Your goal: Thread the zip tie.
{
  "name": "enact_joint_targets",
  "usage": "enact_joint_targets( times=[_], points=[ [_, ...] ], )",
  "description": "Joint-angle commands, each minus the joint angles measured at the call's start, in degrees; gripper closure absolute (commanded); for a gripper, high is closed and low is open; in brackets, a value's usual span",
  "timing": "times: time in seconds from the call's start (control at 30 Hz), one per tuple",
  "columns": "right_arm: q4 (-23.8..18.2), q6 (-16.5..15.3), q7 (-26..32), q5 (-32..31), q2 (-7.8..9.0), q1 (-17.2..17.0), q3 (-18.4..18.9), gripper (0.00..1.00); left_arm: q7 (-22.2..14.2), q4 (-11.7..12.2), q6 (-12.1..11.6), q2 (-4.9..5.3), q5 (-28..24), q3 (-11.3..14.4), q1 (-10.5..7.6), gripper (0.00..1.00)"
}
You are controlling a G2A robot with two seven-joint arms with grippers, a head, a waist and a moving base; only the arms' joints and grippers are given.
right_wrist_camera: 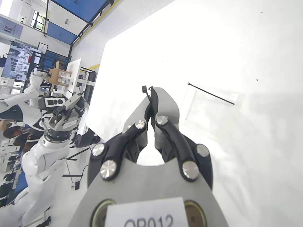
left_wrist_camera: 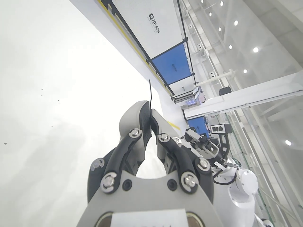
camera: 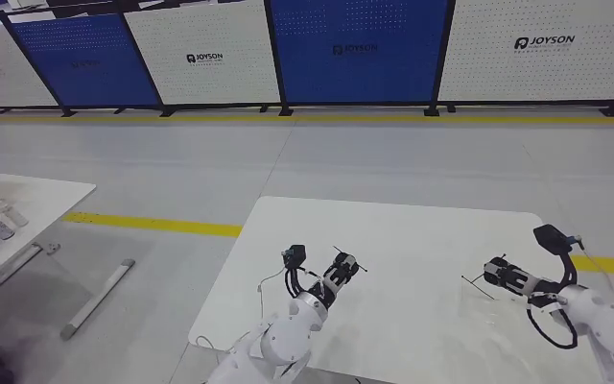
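- Left tool (left_wrist_camera: 150,112): fingers pressed together on the left-held zip tie (left_wrist_camera: 150,93), a thin black strip whose free end stands straight out past the fingertips
- Right tool (right_wrist_camera: 150,95): fingers closed on the right-held zip tie (right_wrist_camera: 144,89); its square head pokes out just beyond the fingertips
- Loose zip tie (right_wrist_camera: 210,93): lies flat and straight on the white tabletop (camera: 413,230), ahead of the right tool and near it, touching neither tool; in the top view it sits between the two tools, far closer to the right one
- The two tools are held above the tabletop, well apart, each with its fingertips turned toward the other
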Motion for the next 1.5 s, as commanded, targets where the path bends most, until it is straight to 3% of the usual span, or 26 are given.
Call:
enact_joint_targets(
  times=[0.0,0.2,0.3,0.37,0.73,1.0,1.27,1.47],
  points=[
    [0.0,0.0,0.0,0.0,0.00,0.0,0.0,1.00,0.0,0.0,0.0,0.00,0.0,0.0,0.00,1.00],
    [0.0,0.0,0.0,0.0,0.00,0.0,0.0,1.00,-10.8,1.2,-8.9,1.51,1.5,-3.2,2.51,1.00],
    [0.0,0.0,0.0,0.0,0.00,0.0,0.0,1.00,-15.5,1.8,-11.9,2.15,2.1,-4.4,3.26,1.00],
    [0.0,0.0,0.0,0.0,0.00,0.0,0.0,1.00,-16.9,2.0,-12.9,2.32,-0.4,-5.6,3.35,1.00],
    [0.0,0.0,0.0,0.0,0.00,0.0,0.0,1.00,-16.6,1.8,-13.2,2.31,-1.2,-5.8,3.43,1.00],
    [0.0,0.0,0.0,0.0,0.00,0.0,0.0,1.00,-3.3,3.2,-10.9,0.94,1.0,-1.0,2.58,1.00],
    [0.0,-0.2,-0.6,0.5,-0.05,-0.2,0.0,1.00,-3.3,3.2,-10.9,0.94,1.0,-1.0,2.58,1.00],
    [-5.6,-9.5,-6.7,10.6,-0.17,-7.6,6.5,1.00,-3.3,3.2,-10.9,0.94,1.0,-1.0,2.58,1.00]
  ],
)
